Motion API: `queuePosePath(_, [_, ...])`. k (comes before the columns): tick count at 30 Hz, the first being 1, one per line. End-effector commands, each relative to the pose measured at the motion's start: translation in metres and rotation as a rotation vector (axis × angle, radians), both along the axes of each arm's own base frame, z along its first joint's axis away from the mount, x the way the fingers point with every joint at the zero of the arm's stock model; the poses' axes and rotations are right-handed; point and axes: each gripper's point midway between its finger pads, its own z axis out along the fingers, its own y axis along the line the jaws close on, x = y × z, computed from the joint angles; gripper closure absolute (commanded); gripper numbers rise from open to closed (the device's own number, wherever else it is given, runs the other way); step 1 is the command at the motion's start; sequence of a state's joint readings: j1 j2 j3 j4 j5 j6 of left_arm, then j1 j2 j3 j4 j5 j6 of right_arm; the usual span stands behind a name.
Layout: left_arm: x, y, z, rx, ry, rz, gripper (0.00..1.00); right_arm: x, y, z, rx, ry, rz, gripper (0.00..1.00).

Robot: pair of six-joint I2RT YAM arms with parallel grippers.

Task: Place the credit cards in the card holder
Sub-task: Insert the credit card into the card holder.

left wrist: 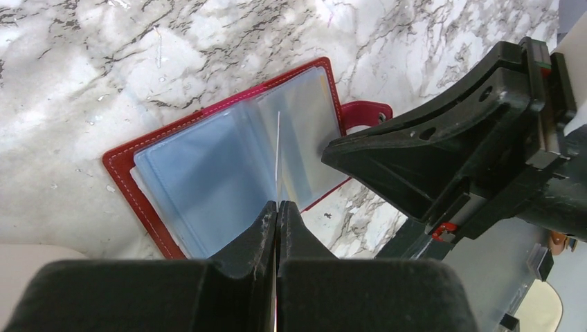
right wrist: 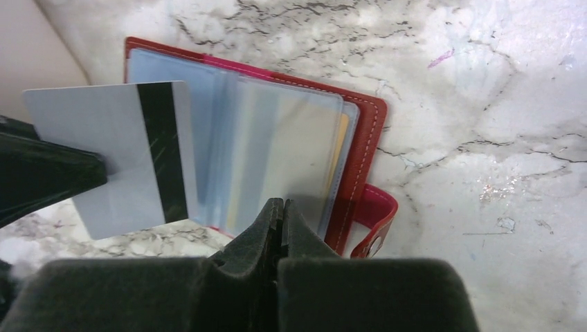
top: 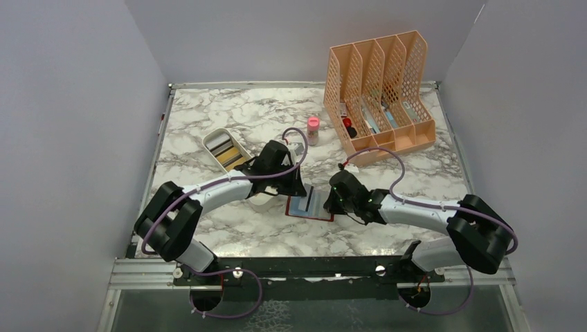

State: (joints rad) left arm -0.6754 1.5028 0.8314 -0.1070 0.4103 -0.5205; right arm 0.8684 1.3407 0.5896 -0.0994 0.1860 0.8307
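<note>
A red card holder (left wrist: 131,176) lies open on the marble, its clear sleeves (right wrist: 291,145) facing up. My left gripper (left wrist: 278,206) is shut on a white credit card (right wrist: 114,162) with a black magnetic stripe. The card stands on edge over the holder's fold and shows as a thin line in the left wrist view. My right gripper (right wrist: 280,204) is shut, its tips resting on the near edge of the right-hand sleeves. In the top view the holder (top: 318,214) lies between the left gripper (top: 299,188) and the right gripper (top: 331,205).
A white tray (top: 216,134) holding more cards stands at the back left. An orange file organiser (top: 381,90) fills the back right, with a small pink-capped bottle (top: 313,129) beside it. A pale container (top: 262,203) sits under my left wrist.
</note>
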Motion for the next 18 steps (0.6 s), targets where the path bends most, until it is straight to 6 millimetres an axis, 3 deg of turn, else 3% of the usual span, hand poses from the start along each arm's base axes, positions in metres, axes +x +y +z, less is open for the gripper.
queuePosePath(1, [0.008,0.004,-0.007,0.007,0.02,0.04,1.0,0.007,-0.013,-0.016,-0.067,-0.009,-0.046,0.99])
queuePosePath(8, [0.005,0.0,-0.01,-0.051,0.05,0.045,1.0,-0.007,-0.033,-0.041,-0.115,0.036,-0.082,0.99])
queuePosePath(18, [0.007,-0.001,-0.025,-0.032,0.125,0.096,1.0,-0.008,-0.033,-0.04,-0.105,0.035,-0.087,0.99])
